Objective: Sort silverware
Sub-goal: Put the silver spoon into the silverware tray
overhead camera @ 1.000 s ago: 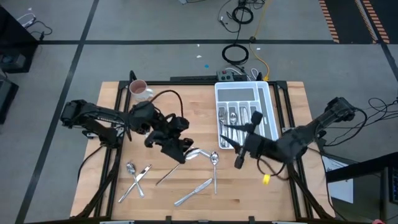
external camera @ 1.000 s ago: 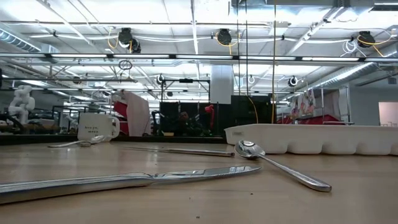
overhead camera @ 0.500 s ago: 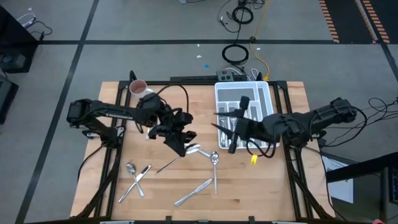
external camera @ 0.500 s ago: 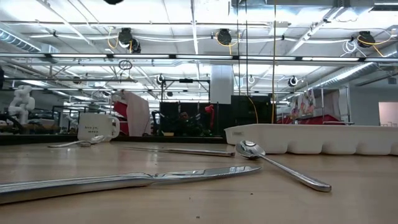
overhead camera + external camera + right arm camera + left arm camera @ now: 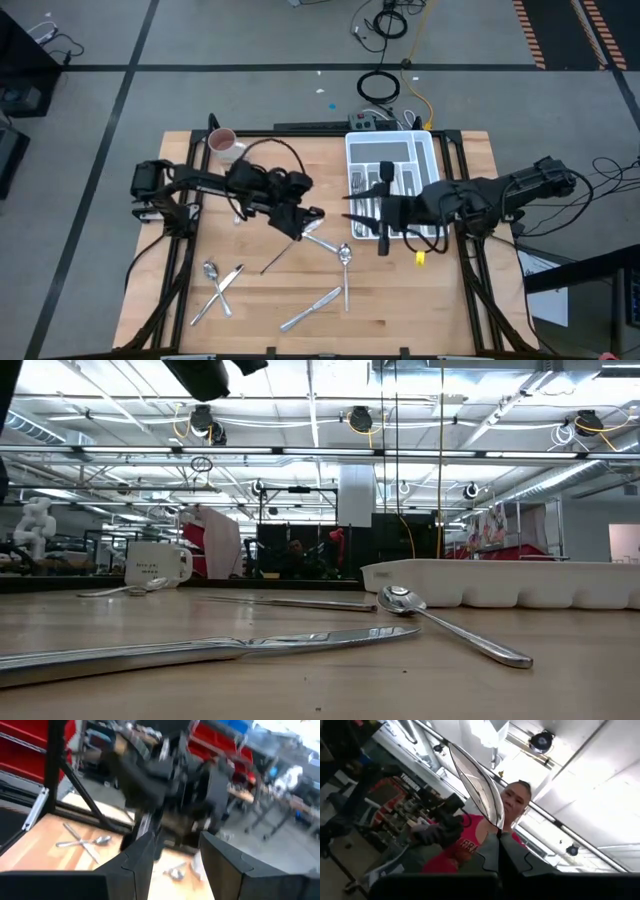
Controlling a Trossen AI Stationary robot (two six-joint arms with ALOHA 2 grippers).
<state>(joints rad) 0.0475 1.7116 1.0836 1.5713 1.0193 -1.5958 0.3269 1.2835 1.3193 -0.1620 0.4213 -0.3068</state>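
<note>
Above mid-table, my left gripper [image 5: 303,222] pinches a spoon [image 5: 479,790] tight; my right gripper [image 5: 384,243], fingers parted and empty, hovers beside the tray [image 5: 425,150].

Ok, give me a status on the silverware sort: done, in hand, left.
Done: several pieces lie in the white tray. In hand: the left gripper is shut on a spoon, held above the table; the right gripper hangs open and empty by the tray. Left: a crossed pair, a loose spoon, two knives and a piece near the mug on the table.
</note>
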